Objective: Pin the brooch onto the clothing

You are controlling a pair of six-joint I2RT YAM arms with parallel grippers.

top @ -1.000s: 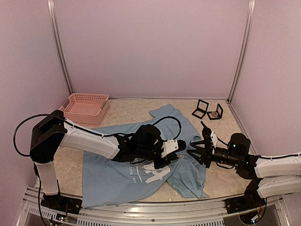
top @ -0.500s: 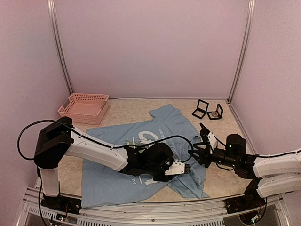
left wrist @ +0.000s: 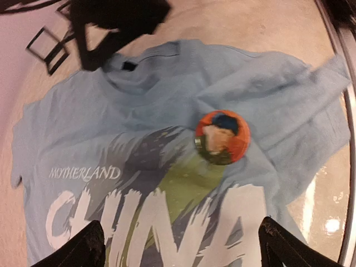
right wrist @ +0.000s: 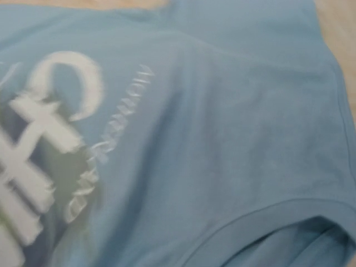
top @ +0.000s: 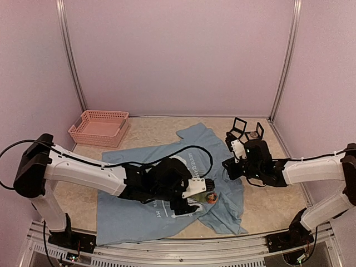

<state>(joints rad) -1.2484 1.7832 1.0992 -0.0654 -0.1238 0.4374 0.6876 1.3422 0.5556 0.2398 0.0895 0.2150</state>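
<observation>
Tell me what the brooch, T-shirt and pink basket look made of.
Brooch: round button badge with a glossy printed face and a shiny rim, so probably metal-backed.
T-shirt: soft matte fabric, likely cotton knit; it folds and wrinkles.
Basket: pink plastic, likely moulded; the walls are lattice-perforated.

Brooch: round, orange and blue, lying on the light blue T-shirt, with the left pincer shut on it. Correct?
Not quite. The left pincer is open, spread wide and not touching the brooch, which lies free on the T-shirt. The left wrist view shows this; the rest of the statement holds.
</observation>
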